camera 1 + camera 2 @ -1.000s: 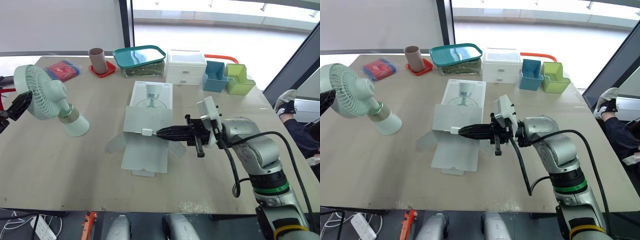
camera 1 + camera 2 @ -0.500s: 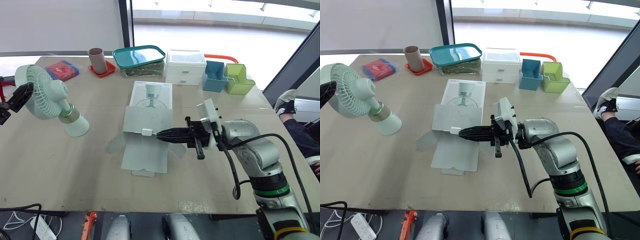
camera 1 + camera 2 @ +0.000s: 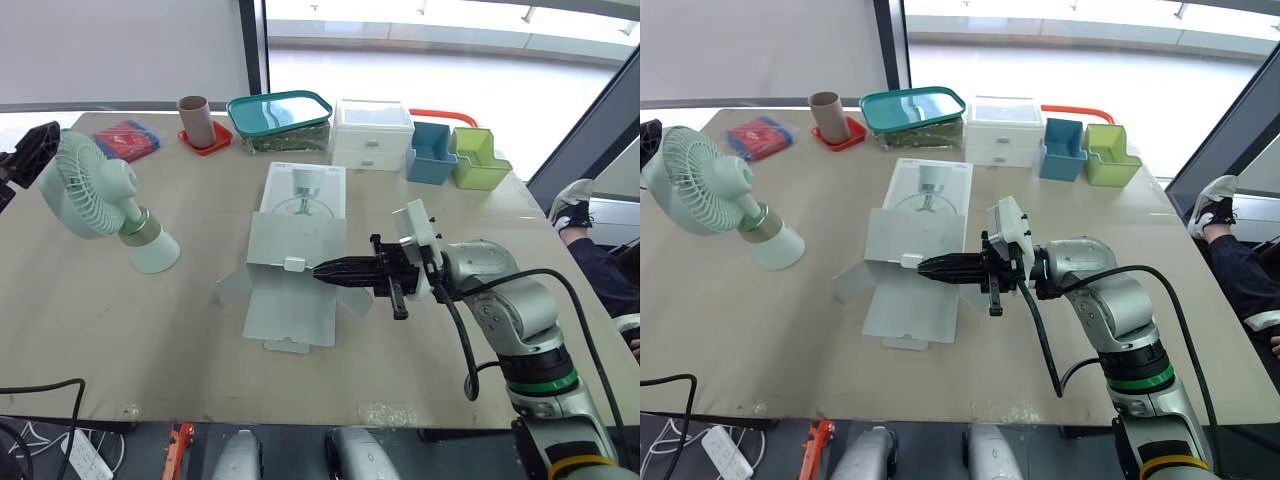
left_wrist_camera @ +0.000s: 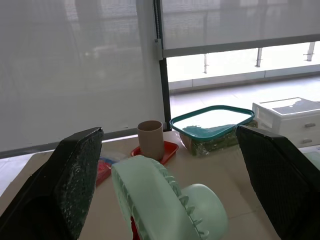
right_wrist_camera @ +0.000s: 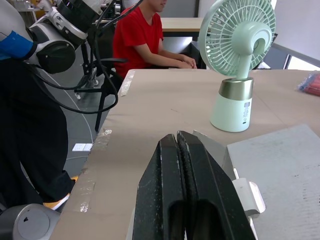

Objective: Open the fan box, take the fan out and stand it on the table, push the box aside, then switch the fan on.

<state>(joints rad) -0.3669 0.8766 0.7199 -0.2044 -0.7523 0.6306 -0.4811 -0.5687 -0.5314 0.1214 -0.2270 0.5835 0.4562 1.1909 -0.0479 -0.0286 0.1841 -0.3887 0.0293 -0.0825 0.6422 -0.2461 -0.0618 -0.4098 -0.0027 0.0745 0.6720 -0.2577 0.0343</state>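
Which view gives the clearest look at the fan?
Right wrist view: the fan stands upright, with head, neck and base all in frame. The eye views show it obliquely from above; the left wrist view cuts off its base.

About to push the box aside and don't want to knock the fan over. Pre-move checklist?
1. Fan out and standing on its base: ok.
2. Left gripper open, fingers apart from the fan: ok.
3. Right gripper shut, tips at the box flap tab: ok.
4. Push path toward the robot's left: not ok, the fan stands there.
5. Push path away from the robot: not ok, the white drawers sit just beyond the box.
6. Fan switch located: cannot tell.
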